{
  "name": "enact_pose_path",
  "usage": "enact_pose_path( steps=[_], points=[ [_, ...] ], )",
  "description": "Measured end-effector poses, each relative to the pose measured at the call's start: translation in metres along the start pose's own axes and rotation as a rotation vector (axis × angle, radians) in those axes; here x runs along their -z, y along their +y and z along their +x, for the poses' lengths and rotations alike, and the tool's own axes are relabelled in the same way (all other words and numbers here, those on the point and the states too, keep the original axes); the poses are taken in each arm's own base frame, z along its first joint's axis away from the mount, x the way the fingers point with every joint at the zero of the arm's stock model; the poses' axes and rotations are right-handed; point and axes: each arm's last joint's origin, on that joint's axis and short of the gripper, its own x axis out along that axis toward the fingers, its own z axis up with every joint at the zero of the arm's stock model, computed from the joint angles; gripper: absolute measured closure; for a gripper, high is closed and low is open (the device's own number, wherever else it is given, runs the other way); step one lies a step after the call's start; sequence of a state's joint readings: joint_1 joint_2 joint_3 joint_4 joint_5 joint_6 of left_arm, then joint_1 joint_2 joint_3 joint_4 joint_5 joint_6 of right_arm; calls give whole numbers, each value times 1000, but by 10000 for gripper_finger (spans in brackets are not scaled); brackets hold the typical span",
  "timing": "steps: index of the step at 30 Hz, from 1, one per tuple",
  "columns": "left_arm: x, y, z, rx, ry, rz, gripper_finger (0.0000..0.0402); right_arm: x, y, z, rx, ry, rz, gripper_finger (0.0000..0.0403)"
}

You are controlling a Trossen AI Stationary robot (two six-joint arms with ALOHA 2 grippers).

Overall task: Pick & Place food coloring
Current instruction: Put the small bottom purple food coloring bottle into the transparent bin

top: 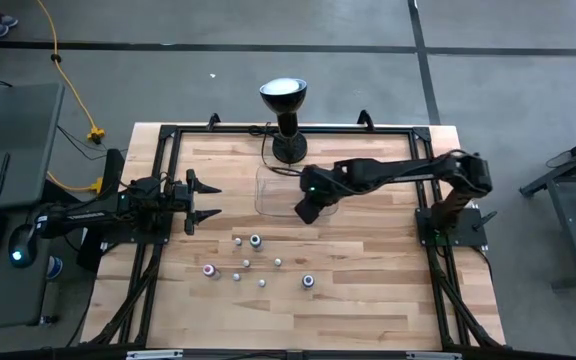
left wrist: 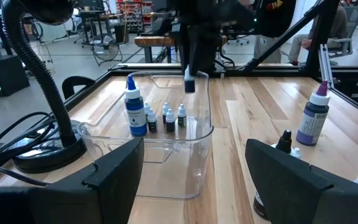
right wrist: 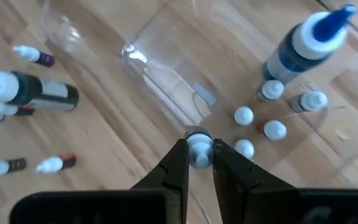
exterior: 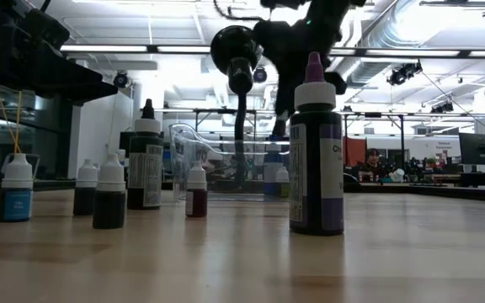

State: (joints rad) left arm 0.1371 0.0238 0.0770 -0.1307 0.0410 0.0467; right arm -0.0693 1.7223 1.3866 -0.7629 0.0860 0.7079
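Several small food coloring bottles stand on their bases on the wooden table, seen close in the low view beside a tall purple one. More bottles stand inside the clear tray, among them a tall blue one. My right gripper hovers over the tray's near part, shut on one small bottle. My left gripper waits open at the table's left, pointing toward the tray. My right gripper pinches a small bottle by its white cap between the two fingertips, coming from above and pointing down. The bottle hangs upright below the fingers, lifted clear above the tray floor.
A black gooseneck lamp stands at the far edge just behind the tray, its base and cable beside the tray wall. A black frame runs around the table. People sit in the room beyond.
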Motion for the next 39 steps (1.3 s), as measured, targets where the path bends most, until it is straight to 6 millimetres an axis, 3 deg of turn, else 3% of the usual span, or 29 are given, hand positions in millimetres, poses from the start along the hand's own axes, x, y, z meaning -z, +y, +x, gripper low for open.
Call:
enact_pose_path(
  steps=[5, 10, 22, 39],
  points=[
    [0, 0, 0, 0, 0, 0, 124, -3, 2, 30, 21, 76, 6, 359],
    [0, 0, 0, 0, 0, 0, 124, 2, -2, 46, 70, 148, 14, 359],
    [0, 0, 0, 0, 0, 0, 124, -2, -17, 50, 121, 154, 24, 358],
    [0, 0, 0, 0, 0, 0, 124, 3, -18, 61, 92, 114, 23, 355]
  ],
)
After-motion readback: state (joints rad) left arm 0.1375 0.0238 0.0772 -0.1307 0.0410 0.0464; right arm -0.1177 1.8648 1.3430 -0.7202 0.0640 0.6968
